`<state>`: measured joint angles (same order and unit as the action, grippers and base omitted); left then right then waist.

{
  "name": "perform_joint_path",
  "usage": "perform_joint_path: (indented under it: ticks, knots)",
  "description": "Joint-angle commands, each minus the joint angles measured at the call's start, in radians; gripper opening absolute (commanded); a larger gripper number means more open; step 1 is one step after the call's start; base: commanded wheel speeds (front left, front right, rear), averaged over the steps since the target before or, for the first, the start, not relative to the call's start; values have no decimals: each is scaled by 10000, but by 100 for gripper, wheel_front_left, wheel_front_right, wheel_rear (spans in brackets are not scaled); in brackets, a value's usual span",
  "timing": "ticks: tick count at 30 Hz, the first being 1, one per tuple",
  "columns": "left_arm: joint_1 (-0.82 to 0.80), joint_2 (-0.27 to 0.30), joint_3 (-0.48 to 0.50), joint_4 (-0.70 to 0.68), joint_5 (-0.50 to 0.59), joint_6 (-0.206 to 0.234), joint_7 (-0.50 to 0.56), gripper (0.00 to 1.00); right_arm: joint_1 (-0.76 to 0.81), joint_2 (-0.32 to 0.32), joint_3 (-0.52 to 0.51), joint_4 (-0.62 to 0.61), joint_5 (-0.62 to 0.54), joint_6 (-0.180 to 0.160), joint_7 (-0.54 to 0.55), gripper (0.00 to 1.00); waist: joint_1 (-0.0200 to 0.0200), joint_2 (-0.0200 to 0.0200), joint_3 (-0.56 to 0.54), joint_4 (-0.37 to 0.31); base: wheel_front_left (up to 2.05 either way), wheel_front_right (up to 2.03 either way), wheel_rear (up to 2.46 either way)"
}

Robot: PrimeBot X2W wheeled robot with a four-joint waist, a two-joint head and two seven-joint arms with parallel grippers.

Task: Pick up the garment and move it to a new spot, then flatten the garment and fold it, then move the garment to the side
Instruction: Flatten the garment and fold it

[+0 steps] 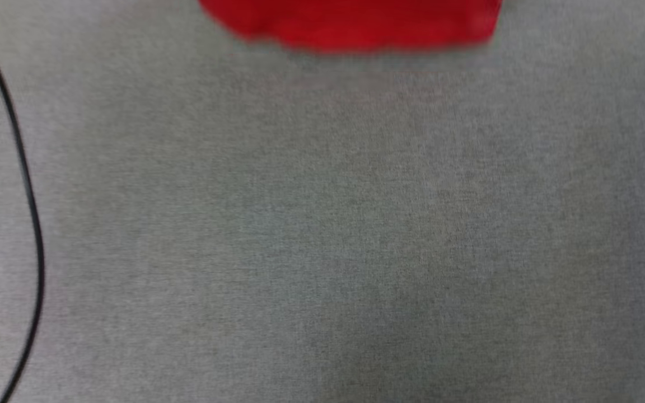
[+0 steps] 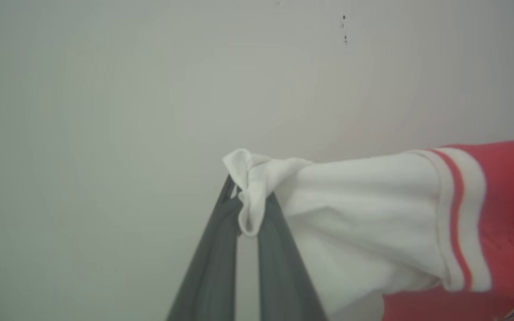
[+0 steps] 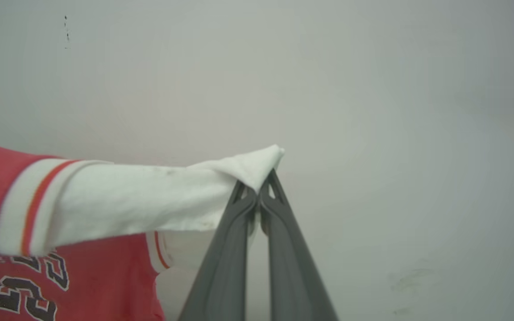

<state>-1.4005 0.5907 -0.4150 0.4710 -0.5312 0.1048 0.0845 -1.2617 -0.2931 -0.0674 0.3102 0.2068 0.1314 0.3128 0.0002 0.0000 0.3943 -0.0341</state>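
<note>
Two sleeves pinched: my left gripper [image 2: 249, 203] clamps its fingers on one white sleeve of the garment [image 2: 373, 214], my right gripper [image 3: 259, 189] on the other (head view: red hem, top centre).

Red garment [image 3: 105, 285] — white sleeves [image 2: 364, 209], red-striped trim [image 2: 458, 218], black lettering [image 3: 2, 301], grey surface [image 1: 322, 224], black cable [image 1: 26, 184]

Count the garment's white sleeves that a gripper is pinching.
2. The left gripper pinches one sleeve of the garment in the left wrist view; the right gripper pinches the other sleeve in the right wrist view.
</note>
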Motion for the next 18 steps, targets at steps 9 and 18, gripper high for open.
perform_joint_path:
  ticks: [9, 18]
  knots:
    - [-2212, -353, -244, 2419, 194, -750, -358, 0, -2966, 431, 949, 2762, -174, -14, -979, 0, -2, 0, 1434, -385, 0, 0, 0]
    - [-1396, -909, -198, 3986, -633, -1568, -151, 0, -2332, 670, 1782, 4237, 457, -14, -1582, 0, -2, 0, 1585, -277, 0, 0, 0]
